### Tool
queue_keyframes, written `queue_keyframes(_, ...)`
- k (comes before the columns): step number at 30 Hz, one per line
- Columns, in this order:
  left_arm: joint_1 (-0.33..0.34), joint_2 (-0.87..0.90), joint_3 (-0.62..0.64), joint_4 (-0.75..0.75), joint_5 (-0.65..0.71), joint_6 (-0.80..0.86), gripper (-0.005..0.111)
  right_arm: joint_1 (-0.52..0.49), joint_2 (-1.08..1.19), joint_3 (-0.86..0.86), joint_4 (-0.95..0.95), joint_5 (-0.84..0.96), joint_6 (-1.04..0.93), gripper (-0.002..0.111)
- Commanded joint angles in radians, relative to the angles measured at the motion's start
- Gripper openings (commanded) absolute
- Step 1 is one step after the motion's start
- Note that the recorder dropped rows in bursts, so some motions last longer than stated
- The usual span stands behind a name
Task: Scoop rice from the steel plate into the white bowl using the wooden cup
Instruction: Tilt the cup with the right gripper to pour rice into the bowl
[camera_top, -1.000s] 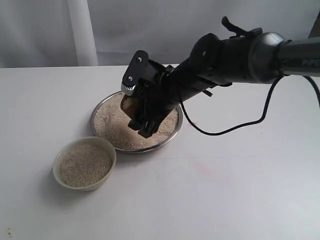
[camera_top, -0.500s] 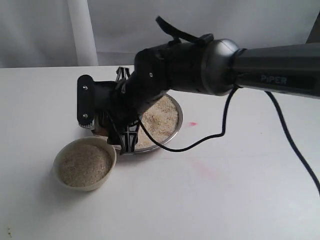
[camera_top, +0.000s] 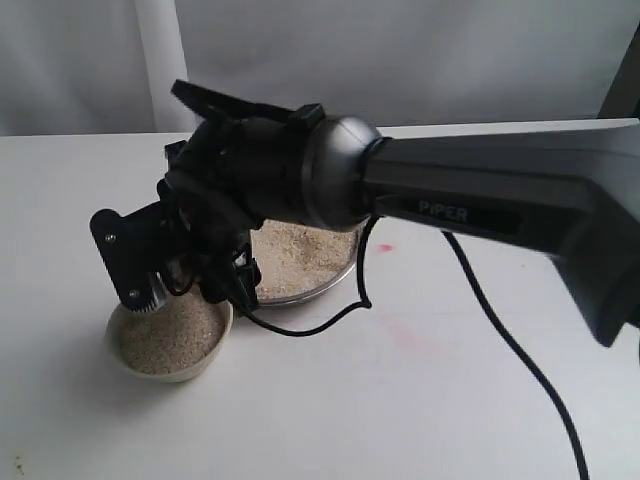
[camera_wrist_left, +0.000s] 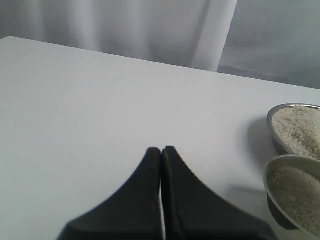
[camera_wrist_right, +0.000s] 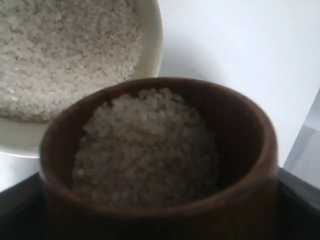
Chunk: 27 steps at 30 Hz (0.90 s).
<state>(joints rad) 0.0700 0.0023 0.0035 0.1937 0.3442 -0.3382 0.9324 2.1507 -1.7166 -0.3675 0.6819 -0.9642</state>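
My right gripper reaches across to the left and is shut on the wooden cup, whose reddish-brown wall fills the right wrist view. The cup is upright and heaped with rice. It hangs by the far rim of the white bowl, which is nearly full of rice. The steel plate behind it holds a flat bed of rice. In the exterior view the gripper hides the cup. My left gripper is shut on nothing, low over bare table, apart from both dishes.
The right arm's black body and its dangling cable span the table from the right edge to the bowl. White curtains hang behind the table. A faint pink mark lies right of the plate.
The right gripper has swung left with the cup, from above the steel plate's rice to above the white bowl. The plate's rice is still partly hidden in the exterior view.
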Motion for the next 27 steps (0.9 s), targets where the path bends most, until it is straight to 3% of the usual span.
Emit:
queue_keyframes(1, 0.0, -0.002, -0.004, 0.003, -0.007, -0.001, 0.0, 0.035, 0.01, -0.008, -0.119, -0.004, 0.014, 0.0)
queue_keyframes(11, 0.0, -0.002, -0.004, 0.003, -0.007, -0.001, 0.0, 0.095, 0.044, -0.008, -0.321, -0.014, 0.036, 0.0)
queue_keyframes(20, 0.0, -0.002, -0.004, 0.003, -0.007, -0.001, 0.0, 0.138, 0.072, -0.008, -0.593, 0.005, 0.193, 0.0)
queue_keyframes(27, 0.0, -0.002, -0.004, 0.003, -0.007, -0.001, 0.0, 0.166, 0.072, -0.006, -0.689, 0.039, 0.205, 0.0)
